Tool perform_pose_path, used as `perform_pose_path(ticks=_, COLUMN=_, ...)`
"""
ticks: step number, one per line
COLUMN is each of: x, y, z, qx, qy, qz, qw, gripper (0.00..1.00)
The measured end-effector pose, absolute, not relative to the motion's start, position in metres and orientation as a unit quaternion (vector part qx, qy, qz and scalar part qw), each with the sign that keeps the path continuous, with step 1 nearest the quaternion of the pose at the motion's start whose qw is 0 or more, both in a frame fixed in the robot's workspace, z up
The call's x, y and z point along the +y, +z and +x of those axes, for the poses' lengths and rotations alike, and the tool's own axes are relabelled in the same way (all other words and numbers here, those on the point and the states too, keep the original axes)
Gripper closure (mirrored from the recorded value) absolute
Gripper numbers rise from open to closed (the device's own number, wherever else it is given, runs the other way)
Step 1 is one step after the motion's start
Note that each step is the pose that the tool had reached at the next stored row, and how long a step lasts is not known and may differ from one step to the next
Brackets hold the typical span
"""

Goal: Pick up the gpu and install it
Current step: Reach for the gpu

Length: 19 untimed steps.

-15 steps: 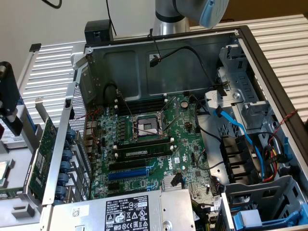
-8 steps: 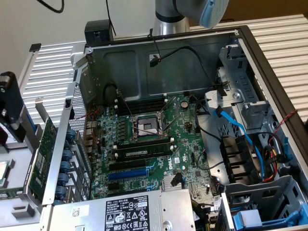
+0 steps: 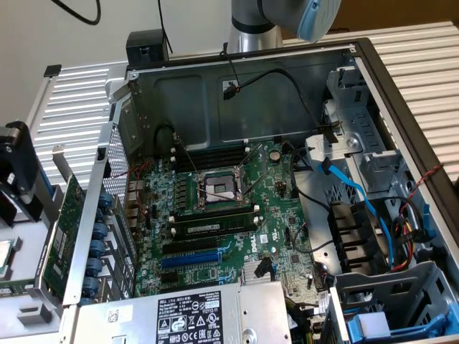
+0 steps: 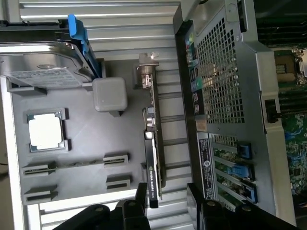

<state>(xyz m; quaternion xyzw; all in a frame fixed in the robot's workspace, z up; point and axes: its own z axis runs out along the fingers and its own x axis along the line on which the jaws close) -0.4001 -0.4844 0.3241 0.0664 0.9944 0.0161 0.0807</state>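
Grey tray (image 4: 81,143) beside the computer case (image 4: 230,96) holds the gpu (image 4: 152,143) on edge; open, empty fingers (image 4: 142,196) straddle its near end, seemingly without touching, its long axis running straight away from them.

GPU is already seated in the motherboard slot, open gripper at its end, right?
No. The wrist view shows the gpu standing on edge in the grey tray outside the case, not slotted; the open gripper is at its end.
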Motion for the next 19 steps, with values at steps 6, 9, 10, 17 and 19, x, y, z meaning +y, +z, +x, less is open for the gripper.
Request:
perform_pose_path(ticks=6, x=-0.484, y=0.313, z=-0.401, qx=0.993, qy=0.014, qz=0.089, qw=0.081, gripper=0.47)
perform_pose_path(ticks=9, x=-0.484, y=0.308, z=-0.401, qx=0.992, qy=0.014, qz=0.098, qw=0.081, gripper=0.47)
perform_pose_path(ticks=10, x=-0.484, y=0.306, z=-0.401, qx=0.991, qy=0.013, qz=0.102, qw=0.081, gripper=0.47)
perform_pose_path(ticks=17, x=-0.484, y=0.296, z=-0.401, qx=0.99, qy=0.014, qz=0.113, qw=0.084, gripper=0.47)
perform_pose_path(ticks=19, x=-0.484, y=0.294, z=-0.401, qx=0.99, qy=0.015, qz=0.113, qw=0.085, gripper=0.47)
